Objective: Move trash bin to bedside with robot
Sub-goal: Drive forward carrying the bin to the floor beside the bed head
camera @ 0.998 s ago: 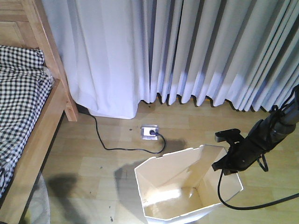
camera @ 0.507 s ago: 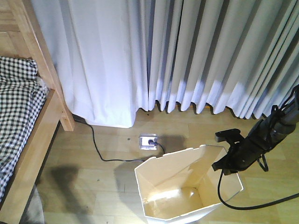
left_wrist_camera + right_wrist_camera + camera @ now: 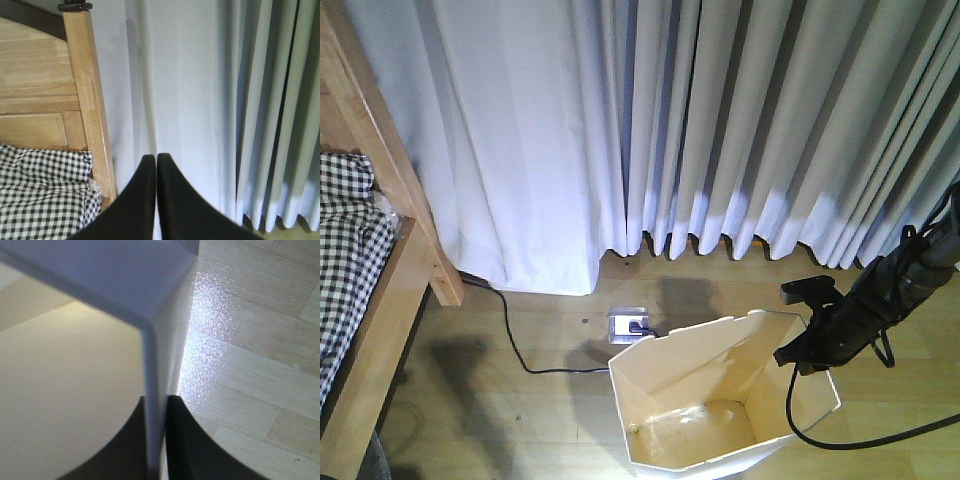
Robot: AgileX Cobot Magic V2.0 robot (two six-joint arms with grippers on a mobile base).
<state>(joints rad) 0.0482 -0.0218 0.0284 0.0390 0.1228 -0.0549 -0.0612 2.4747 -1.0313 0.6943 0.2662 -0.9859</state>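
Observation:
The white trash bin (image 3: pixel 695 375) is held up off the wooden floor at the bottom centre, its cream inside empty. My right gripper (image 3: pixel 808 345) is shut on the bin's right rim. In the right wrist view the gripper (image 3: pixel 156 402) clamps the thin bin wall (image 3: pixel 152 350) between both fingers. The bed's light wooden frame (image 3: pixel 390 300) with the checkered cover (image 3: pixel 345 260) is at the far left, apart from the bin. My left gripper (image 3: pixel 156 159) is shut and empty, held in the air facing the bedpost (image 3: pixel 87 100) and checkered cover (image 3: pixel 40 200).
Long pale curtains (image 3: pixel 700 130) hang along the wall behind the bin. A floor socket (image 3: pixel 630 323) with a black cable (image 3: pixel 515 350) lies just behind the bin's back left corner. Bare wooden floor (image 3: pixel 500 410) lies between bin and bed.
The bed, curtain and socket have slid left and down in the front view; the socket is now close to the bin's back rim. The bin and right gripper keep their place in the frame.

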